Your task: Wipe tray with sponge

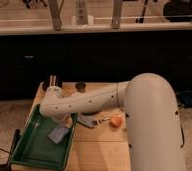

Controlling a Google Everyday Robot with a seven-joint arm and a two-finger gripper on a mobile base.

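Camera view looks down on a wooden table (103, 151), and my white arm (94, 102) stretches across it from 3 o'clock toward 9 o'clock. My gripper (64, 120) hangs under the wrist, above the far right part of the tray (31, 150). It is shut, but I cannot tell whether it is clamped on anything, because the wrist body covers it.

The tray is dark green with a raised rim and sits on the near left part of the table, at about 7 o'clock in the scene, its long side running away from the camera at a slight skew. The sponge (59, 134), a pale blue-grey block, lies inside the tray close to the right wall, turned a little askew. It is just at 6 o'clock from my gripper; I cannot tell whether the two touch.

Outside the tray, at 3 o'clock from my gripper, a flat blue-grey piece (88, 121) lies on the bare wood just past the tray's right rim. A small orange object (116, 121) sits further toward 3 o'clock. A dark round cup (80, 86) stands near the table's far edge, at 12 o'clock.
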